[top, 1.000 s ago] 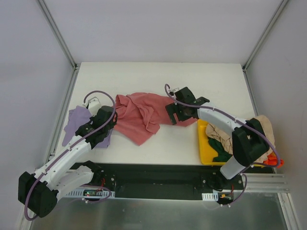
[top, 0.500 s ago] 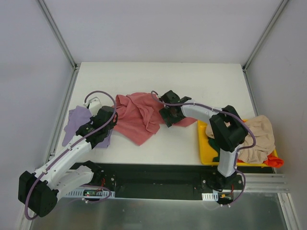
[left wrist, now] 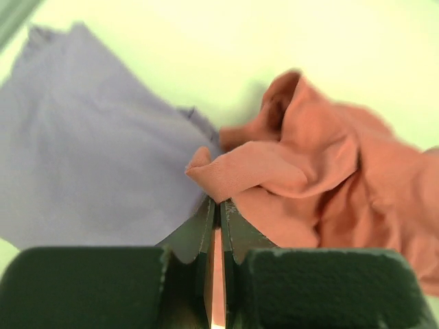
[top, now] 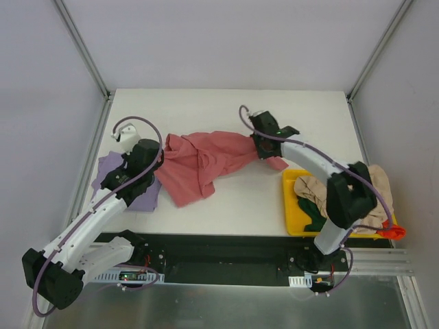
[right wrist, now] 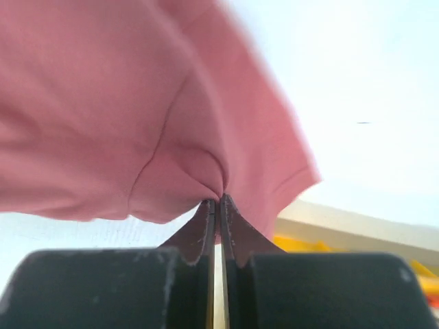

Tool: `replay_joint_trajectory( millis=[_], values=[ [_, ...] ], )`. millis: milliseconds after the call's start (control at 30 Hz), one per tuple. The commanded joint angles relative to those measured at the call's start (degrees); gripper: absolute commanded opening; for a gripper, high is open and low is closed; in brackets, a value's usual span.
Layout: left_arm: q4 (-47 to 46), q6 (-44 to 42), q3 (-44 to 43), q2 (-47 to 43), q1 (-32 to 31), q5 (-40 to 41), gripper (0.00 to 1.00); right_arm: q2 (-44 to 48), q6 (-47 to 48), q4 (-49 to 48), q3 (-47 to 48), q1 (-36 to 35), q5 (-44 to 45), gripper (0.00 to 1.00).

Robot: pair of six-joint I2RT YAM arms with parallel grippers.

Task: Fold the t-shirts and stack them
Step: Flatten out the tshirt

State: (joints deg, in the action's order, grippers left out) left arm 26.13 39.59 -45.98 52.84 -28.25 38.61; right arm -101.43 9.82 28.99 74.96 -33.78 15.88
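A dusty pink-red t-shirt (top: pixel 206 161) lies crumpled across the middle of the table, held at both sides. My left gripper (top: pixel 158 156) is shut on its left edge (left wrist: pixel 226 179), over the lavender-purple t-shirt (top: pixel 122 181) that lies flat at the left (left wrist: pixel 82 151). My right gripper (top: pixel 259 147) is shut on a pinch of the pink-red shirt's right part (right wrist: pixel 206 171), lifted a little off the table. More t-shirts, beige (top: pixel 374 185), green (top: pixel 317 209) and orange-red (top: pixel 394 232), are heaped in the bin at the right.
A yellow plastic bin (top: pixel 291 212) stands at the right front of the white table (top: pixel 302 116), its edge also in the right wrist view (right wrist: pixel 315 243). Metal frame posts (top: pixel 82 48) rise at the back corners.
My right gripper went from open to shut on the pink-red shirt and pulled it up and toward the back right. My left gripper moved slightly back, still gripping. The shirt is stretched wider.
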Motion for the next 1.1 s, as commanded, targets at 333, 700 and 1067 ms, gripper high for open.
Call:
replay_joint_trajectory(
  millis=[333, 700, 1067],
  values=[
    [-3.1, -16.73, -29.77, -4.49, 1.71, 9.12, 0.0, 33.21, 3.53, 8.27, 22.85, 12.07, -0.76, 0.01],
    [-8.99, -26.4, -36.81, -4.42, 1.71, 9.9, 0.0, 40.52, 6.43, 7.39, 26.03, 12.16, -0.15, 0.01],
    [-13.39, -29.76, -40.77, 15.78, 9.16, 7.47, 0.0, 28.85, 5.73, 5.99, 24.62, 15.14, 4.6, 0.01]
  ],
)
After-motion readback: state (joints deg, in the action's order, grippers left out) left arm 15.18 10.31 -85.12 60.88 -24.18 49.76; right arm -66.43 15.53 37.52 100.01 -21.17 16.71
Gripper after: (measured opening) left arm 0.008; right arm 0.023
